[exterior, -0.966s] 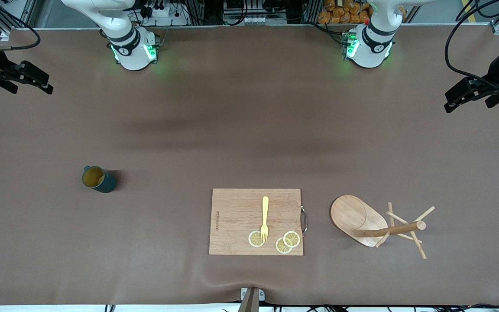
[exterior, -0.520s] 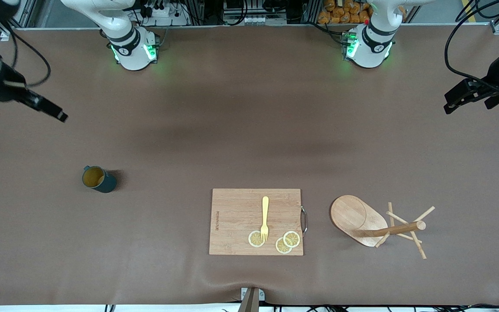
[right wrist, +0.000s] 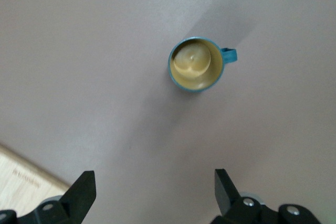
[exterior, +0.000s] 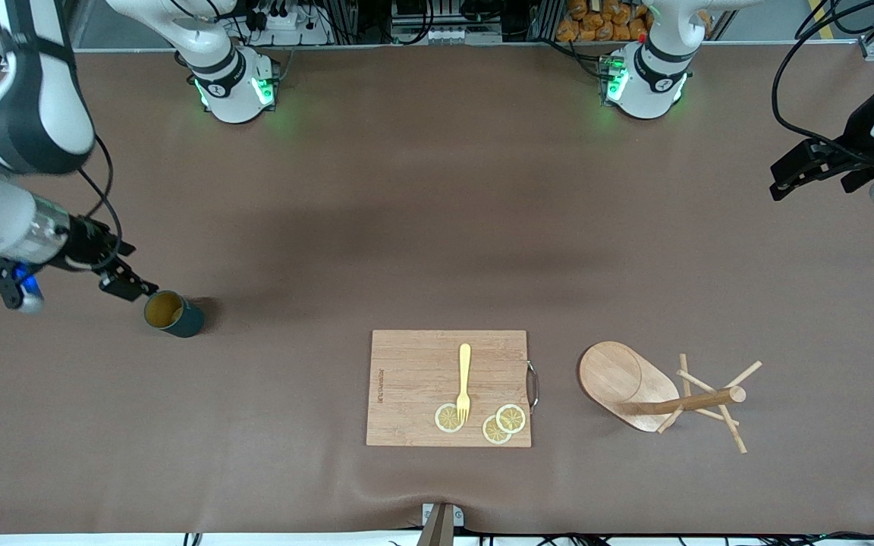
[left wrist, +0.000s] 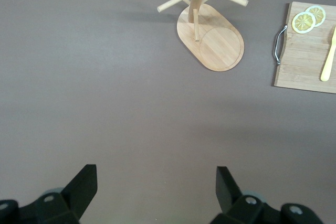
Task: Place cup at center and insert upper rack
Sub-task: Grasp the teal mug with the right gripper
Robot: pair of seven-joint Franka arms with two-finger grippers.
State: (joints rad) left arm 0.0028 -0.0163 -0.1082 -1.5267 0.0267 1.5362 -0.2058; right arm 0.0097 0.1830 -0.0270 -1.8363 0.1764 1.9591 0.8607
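Note:
The cup [exterior: 172, 313], dark teal with a mustard-yellow inside, stands upright on the table toward the right arm's end; it also shows in the right wrist view [right wrist: 197, 65]. My right gripper [exterior: 127, 277] is open and empty, over the table, still well above the cup, not touching it. The wooden mug tree [exterior: 629, 385] stands upright toward the left arm's end, with its upper rack pegs [exterior: 731, 428] near the post's tip. In the left wrist view the tree [left wrist: 212, 38] and pegs [left wrist: 173, 1] show. My left gripper [exterior: 786, 176] is open and empty, waiting at the table's end.
A rectangular wooden cutting board [exterior: 414, 379] lies between the cup and the mug tree, nearer the front camera. A yellow fork [exterior: 464, 381] and three lemon slices [exterior: 496, 425] lie on it. The board has a metal handle [exterior: 532, 385] beside the tree's base.
My right arm has swung in from the table's end and come down toward the cup, still well above it. My left gripper has barely shifted. The cup and mug tree have not moved.

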